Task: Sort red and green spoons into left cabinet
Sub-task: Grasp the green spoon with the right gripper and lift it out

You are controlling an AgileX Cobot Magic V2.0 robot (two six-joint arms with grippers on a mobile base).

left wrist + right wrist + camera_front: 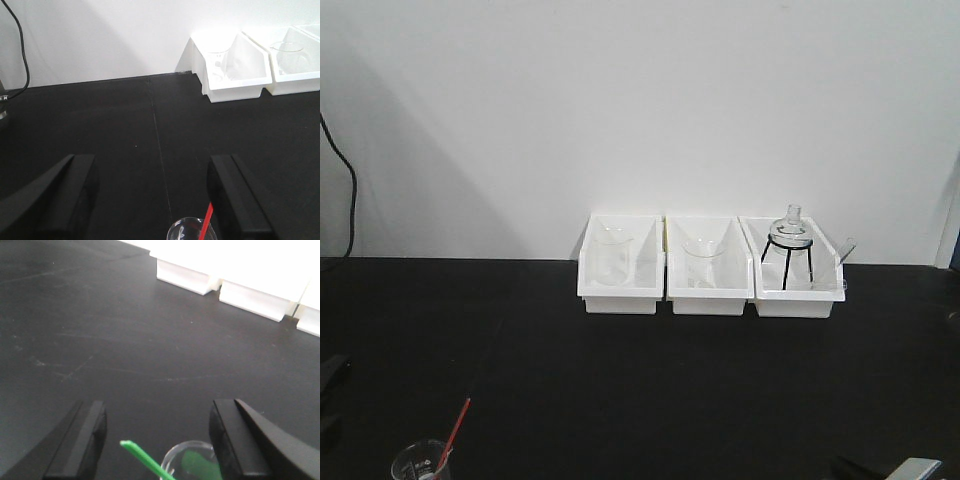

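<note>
The left end effector point(151, 159) hangs well above the black bench point(640, 380) and points toward the wall point(640, 100). Its two black fingers point(75, 190) are spread wide and hold nothing. The red spoon point(206, 216) stands tilted in a glass cup point(184, 231) between those fingers, closer to the one on the right of the wrist view. The right end effector point(159, 402) is low, with its fingers spread wide and nothing in them. The green spoon point(145, 457) leans in a second glass cup point(172, 456) between them. Far back, three white bins point(710, 302) sit side by side against the wall. The right bin has a glass bottle point(790, 235) on a black stand. A black cord point(348, 190) hangs down the wall on the left.
</note>
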